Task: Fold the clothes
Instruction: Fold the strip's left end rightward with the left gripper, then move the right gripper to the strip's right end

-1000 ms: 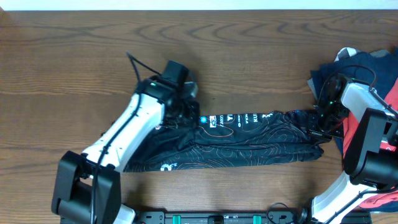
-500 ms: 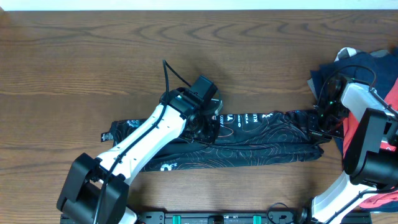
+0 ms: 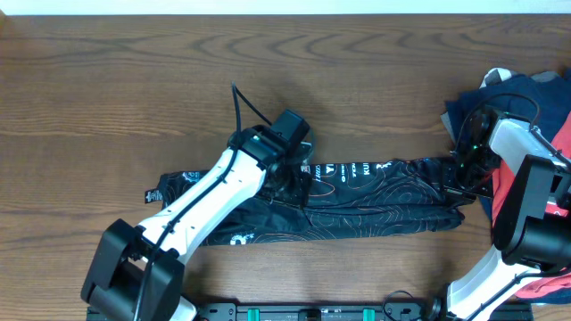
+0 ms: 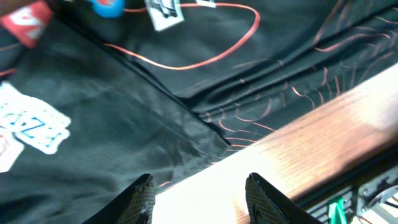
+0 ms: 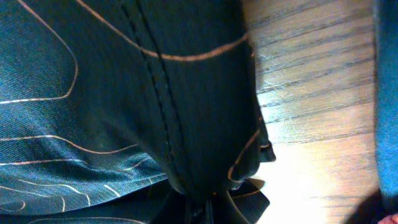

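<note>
jersey point(image 3: 375, 201): black with thin orange contour lines; lies as a long narrow band parallel to the near edge of the tabletop point(image 3: 107, 80), nearer that edge than the far one; runs from left of centre almost to the right edge; a row of white lettering and small coloured logos shows along its far side; a white mark shows near its near-left end

left end effector point(image 3: 299, 174): low over the far side of the band, near the middle of the tabletop; in the wrist view both fingers point(image 4: 142, 198) stand apart with nothing between them; bare wood and the cloth's border show below

right end effector point(image 3: 457, 183): at the band's right end; in the wrist view the cloth point(image 5: 155, 93) bunches into tight folds that converge where the fingers meet; clamped on the jersey; fingers themselves hidden by cloth

other clothes point(image 3: 513, 89): heap of navy and red cloth at the right edge, just beside the right arm
</note>
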You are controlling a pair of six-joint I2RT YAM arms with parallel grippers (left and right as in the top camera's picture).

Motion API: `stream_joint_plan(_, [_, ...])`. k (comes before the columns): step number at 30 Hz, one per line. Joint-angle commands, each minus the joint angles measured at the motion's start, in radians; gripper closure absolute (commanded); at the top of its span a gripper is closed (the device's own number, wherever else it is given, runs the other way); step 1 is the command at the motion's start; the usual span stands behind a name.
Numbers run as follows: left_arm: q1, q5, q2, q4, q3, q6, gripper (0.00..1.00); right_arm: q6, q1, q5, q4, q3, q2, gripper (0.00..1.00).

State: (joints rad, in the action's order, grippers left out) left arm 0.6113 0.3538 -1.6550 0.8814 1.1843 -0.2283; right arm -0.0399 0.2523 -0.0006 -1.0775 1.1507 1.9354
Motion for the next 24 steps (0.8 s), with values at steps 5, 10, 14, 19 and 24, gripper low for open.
stream_joint_plan(5, [-0.096,-0.091,0.0,0.002,0.009,-0.088,0.51,0.011,0.003,-0.08,0.032,-0.031,0.046,0.98])
stream_joint_plan(10, [-0.23,-0.184,0.065,0.068,0.019,-0.092,0.51,0.012,0.003,-0.126,0.019,-0.031,0.046,0.99])
stream_joint_plan(14, [-0.42,-0.216,0.198,0.105,0.026,-0.091,0.49,0.045,0.003,-0.179,0.007,-0.026,0.045,0.99])
stream_joint_plan(19, [-0.67,-0.206,0.351,0.173,0.026,-0.091,0.41,0.045,0.0,-0.217,-0.066,0.034,-0.008,0.99])
stream_joint_plan(24, [-0.811,-0.204,0.421,0.233,0.026,-0.122,0.39,0.045,-0.044,-0.217,-0.14,0.103,-0.154,0.99])
